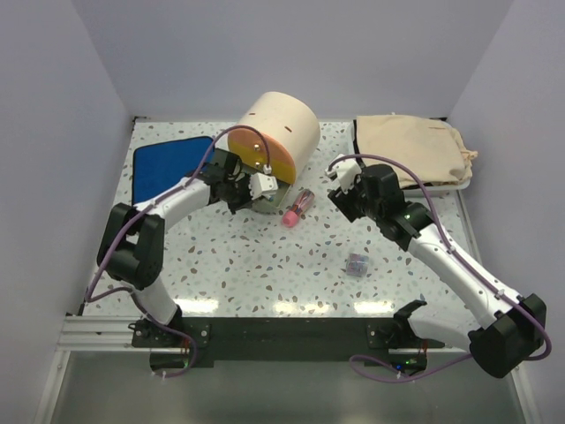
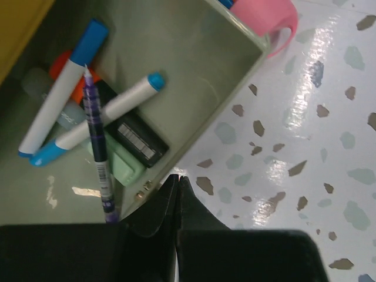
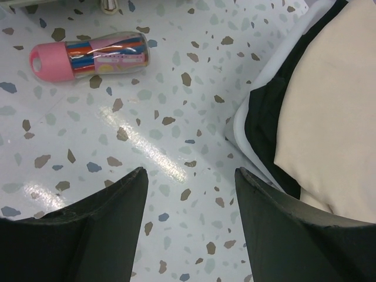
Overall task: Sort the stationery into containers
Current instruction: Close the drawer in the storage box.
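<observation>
Left jaws closed by grey drawer (image 2: 226, 56) holding 2 white blue-tipped pens (image 2: 111, 111); right jaws open near pink-capped clear tube (image 3: 88, 54).

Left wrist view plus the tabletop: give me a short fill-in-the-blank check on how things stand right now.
The left gripper has its jaws ___ by the rim of the open grey drawer. The pink tube lies on the ___, outside that drawer. The right gripper is open and holds ___. The two white pens in the drawer have ___ caps.
Missing words: shut; table; nothing; blue.
</observation>
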Tool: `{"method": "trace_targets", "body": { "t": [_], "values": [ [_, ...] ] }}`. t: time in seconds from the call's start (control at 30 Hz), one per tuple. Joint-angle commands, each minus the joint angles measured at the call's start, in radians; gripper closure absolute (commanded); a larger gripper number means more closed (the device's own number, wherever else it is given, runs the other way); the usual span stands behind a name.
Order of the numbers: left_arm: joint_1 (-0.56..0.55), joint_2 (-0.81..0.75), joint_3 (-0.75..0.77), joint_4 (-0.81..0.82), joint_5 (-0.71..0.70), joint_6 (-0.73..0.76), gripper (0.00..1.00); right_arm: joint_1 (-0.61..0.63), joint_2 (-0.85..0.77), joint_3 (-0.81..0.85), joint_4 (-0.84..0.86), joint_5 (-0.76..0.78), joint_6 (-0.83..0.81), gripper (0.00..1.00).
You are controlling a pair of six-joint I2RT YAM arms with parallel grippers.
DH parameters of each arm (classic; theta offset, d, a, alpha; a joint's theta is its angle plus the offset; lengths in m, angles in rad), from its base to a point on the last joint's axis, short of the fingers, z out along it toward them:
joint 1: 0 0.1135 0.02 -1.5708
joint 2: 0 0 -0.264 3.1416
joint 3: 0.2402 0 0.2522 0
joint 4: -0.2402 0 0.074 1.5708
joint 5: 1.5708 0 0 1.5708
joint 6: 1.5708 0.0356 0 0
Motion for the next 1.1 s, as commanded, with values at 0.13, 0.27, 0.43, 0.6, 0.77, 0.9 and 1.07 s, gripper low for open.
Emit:
{"method": "trace_targets", "body": {
  "t": [0.13,0.27,0.43,0.6,0.77,0.9,1.07],
  "values": [
    [0.004,0.128,0.177,0.124,-0.011,-0.032,1.00,-0.016,-0.024,-0.021,0.068,-0.027,0.027,0.36],
    [0.004,0.177,0.211,0.198,-0.017,-0.068,1.00,-0.016,-0.019,-0.032,0.080,-0.031,0.028,0.36],
    [0.004,0.220,0.264,0.235,-0.017,-0.103,1.00,-0.018,-0.016,-0.043,0.095,-0.037,0.037,0.36],
    [0.002,0.208,0.234,0.328,-0.034,-0.153,0.93,-0.018,-0.012,-0.057,0.106,-0.037,0.046,0.36],
    [-0.001,0.201,0.227,0.356,-0.028,-0.189,0.82,-0.016,-0.002,-0.049,0.097,-0.039,0.053,0.36],
    [-0.002,0.145,0.189,0.327,-0.002,-0.203,0.76,-0.018,0.001,-0.048,0.098,-0.037,0.050,0.36],
    [-0.002,-0.047,0.065,0.243,0.069,-0.235,0.73,-0.018,-0.007,-0.055,0.095,-0.031,0.057,0.36]
  ]
}}
